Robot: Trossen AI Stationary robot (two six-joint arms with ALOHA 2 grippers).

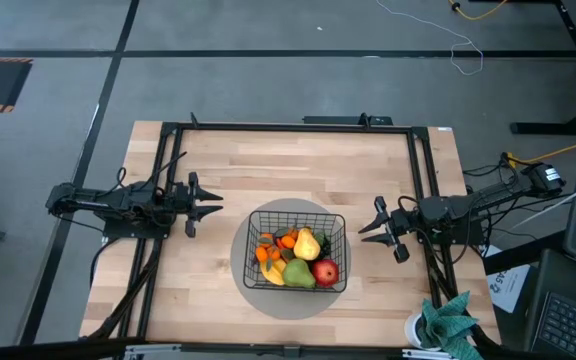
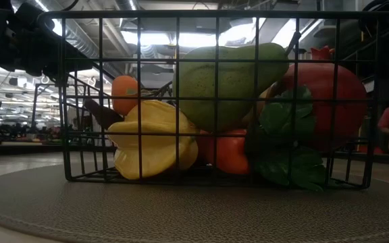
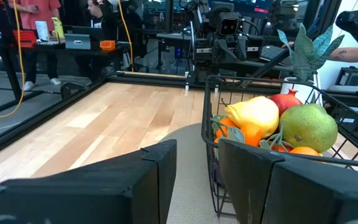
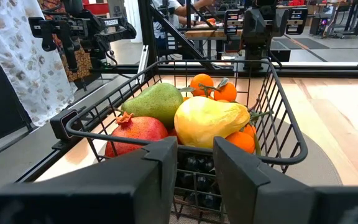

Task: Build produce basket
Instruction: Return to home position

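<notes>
The black wire basket point(image 1: 297, 253) stands on a round grey mat point(image 1: 258, 295) at the table's middle, near its front. In it lie a green pear point(image 1: 299, 273), a red fruit point(image 1: 325, 271), a yellow fruit point(image 1: 307, 243), small oranges point(image 1: 286, 240) and a yellow piece point(image 1: 271, 272). The low view shows them through the wires point(image 2: 215, 101). My left gripper point(image 1: 215, 206) is open and empty, left of the basket. My right gripper point(image 1: 365, 228) is open and empty, right of the basket. Both wrist views look at the basket point(image 3: 272, 124) point(image 4: 191, 118).
A black frame point(image 1: 288, 127) runs round the table's far and side edges. A green cloth point(image 1: 453, 318) and a white cup point(image 1: 418, 330) sit at the near right corner. Bare wood lies beyond the basket. People stand in the room behind.
</notes>
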